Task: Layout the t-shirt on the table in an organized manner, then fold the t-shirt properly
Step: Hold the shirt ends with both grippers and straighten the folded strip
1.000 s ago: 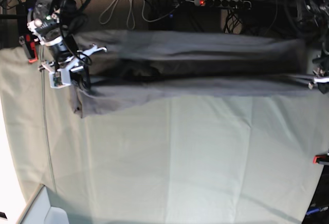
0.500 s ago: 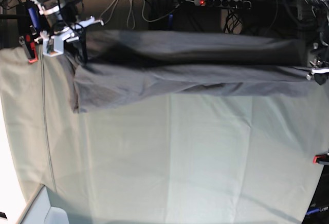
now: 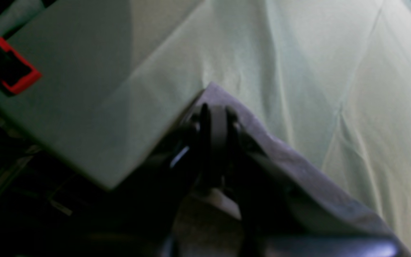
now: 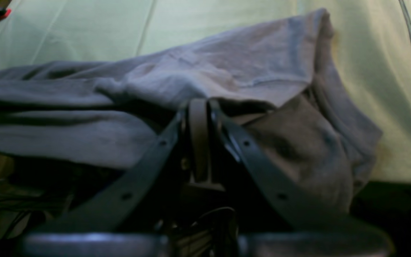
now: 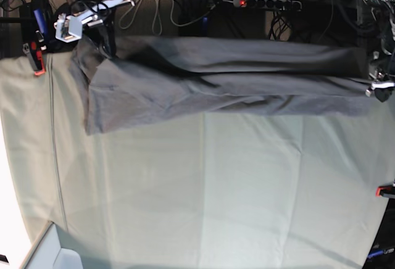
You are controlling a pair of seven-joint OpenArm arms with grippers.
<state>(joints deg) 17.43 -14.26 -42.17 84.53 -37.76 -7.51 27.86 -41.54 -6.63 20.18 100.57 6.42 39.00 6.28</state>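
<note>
The grey t-shirt (image 5: 216,84) stretches as a long band along the far edge of the table (image 5: 216,195), held at both ends. At the left of the base view my right gripper (image 5: 109,45) is shut on the shirt's end, lifted above the far table edge. In the right wrist view its jaws (image 4: 198,107) pinch a fold of the t-shirt (image 4: 227,60), which drapes onto the table (image 4: 369,71). My left gripper (image 5: 376,87) is shut on the opposite end at the far right. In the left wrist view it (image 3: 214,116) pinches the t-shirt (image 3: 298,171) edge above the table (image 3: 298,53).
Red-black clamps (image 5: 38,59) (image 5: 386,190) grip the cloth at the left and right edges; one clamp (image 3: 18,71) shows in the left wrist view. A power strip (image 5: 265,2) and cables lie beyond the far edge. A white box (image 5: 55,250) sits at the near left corner.
My right gripper has moved toward the far edge, pulling the shirt's left end with it. The fabric has spread wider. The left gripper has barely moved.
</note>
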